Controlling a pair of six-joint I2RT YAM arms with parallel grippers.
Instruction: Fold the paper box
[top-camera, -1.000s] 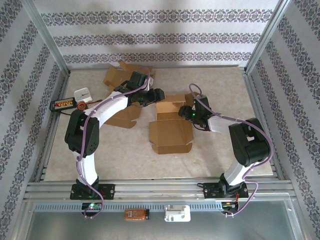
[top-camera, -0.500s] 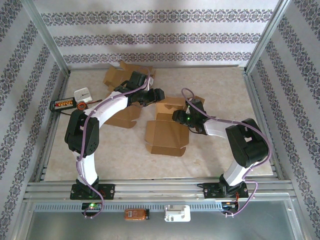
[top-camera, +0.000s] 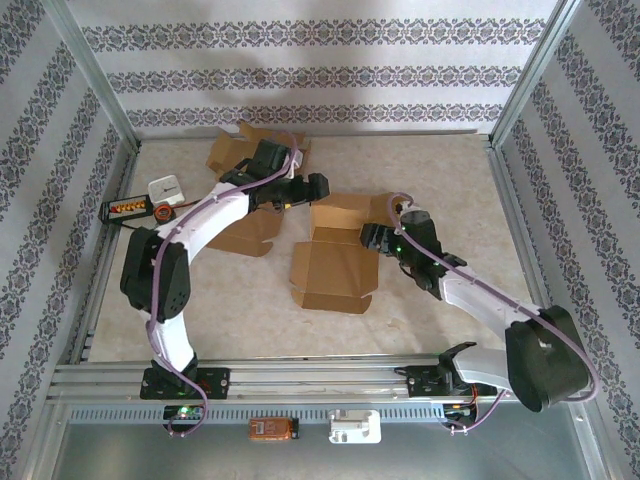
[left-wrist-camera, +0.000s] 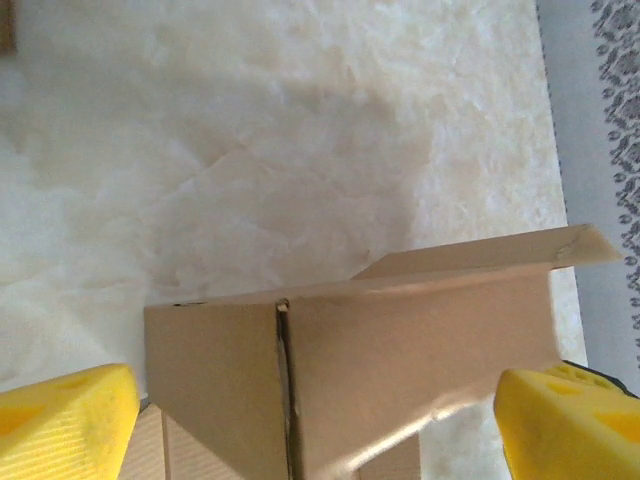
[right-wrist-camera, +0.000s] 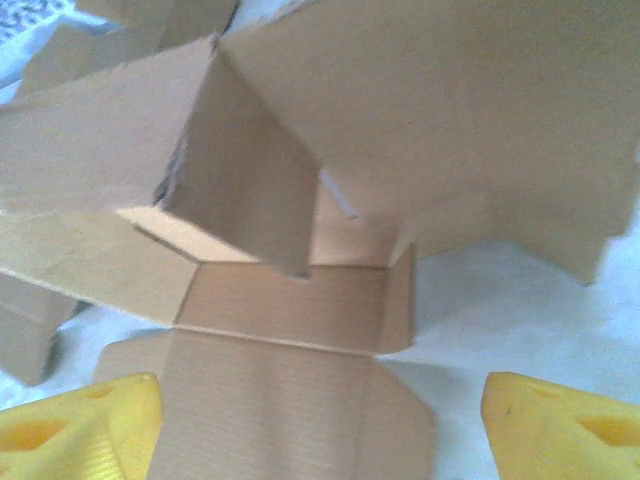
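Observation:
The brown paper box lies partly folded in the middle of the table, its front flap flat and its back walls raised. My left gripper hovers at the box's back left corner, open. In the left wrist view its yellow fingertips stand wide on either side of an upright cardboard wall with a slit. My right gripper sits at the box's right edge, open. In the right wrist view its fingertips straddle the flat flap, with raised panels behind.
More flattened cardboard lies at the back left, and another piece under the left arm. A white device and a black holder sit by the left rail. Metal frame rails border the table.
Both grippers have opened wider. The right arm has risen beside the box, its elbow swinging down to the lower right. The box slid slightly left earlier.

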